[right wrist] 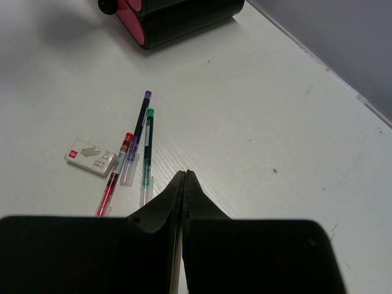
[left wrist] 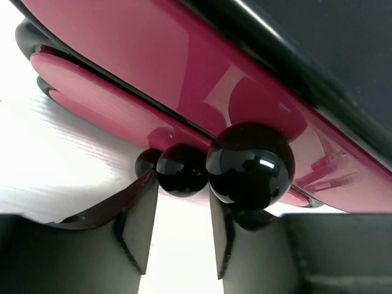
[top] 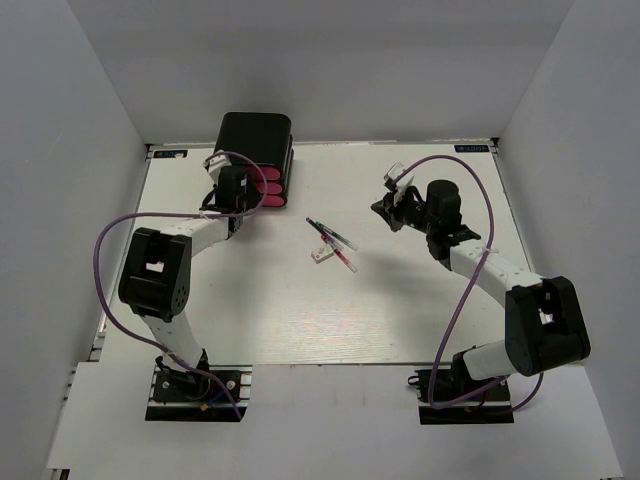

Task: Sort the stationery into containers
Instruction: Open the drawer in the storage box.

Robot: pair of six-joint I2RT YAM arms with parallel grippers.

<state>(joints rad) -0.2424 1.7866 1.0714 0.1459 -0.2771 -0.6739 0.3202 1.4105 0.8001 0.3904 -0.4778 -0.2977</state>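
Note:
The black cabinet (top: 255, 140) stands at the far left with three pink drawers (top: 271, 190) and round black knobs. My left gripper (top: 240, 192) is open right at the drawer fronts. In the left wrist view its fingertips (left wrist: 142, 208) flank the middle knob (left wrist: 182, 169), just short of it, and a larger knob (left wrist: 250, 164) sits over the right finger. Thin pens (top: 335, 243) and a small white block (top: 322, 254) lie mid-table. My right gripper (top: 386, 208) is shut, hovering right of them (right wrist: 185, 174). The teal tubes and the orange marker are out of view.
The right wrist view shows a red pen (right wrist: 114, 174), a purple pen (right wrist: 136, 138), a green pen (right wrist: 147, 153) and the white block (right wrist: 90, 157) side by side, with the cabinet (right wrist: 184, 15) beyond. Grey walls enclose the white table (top: 300, 320).

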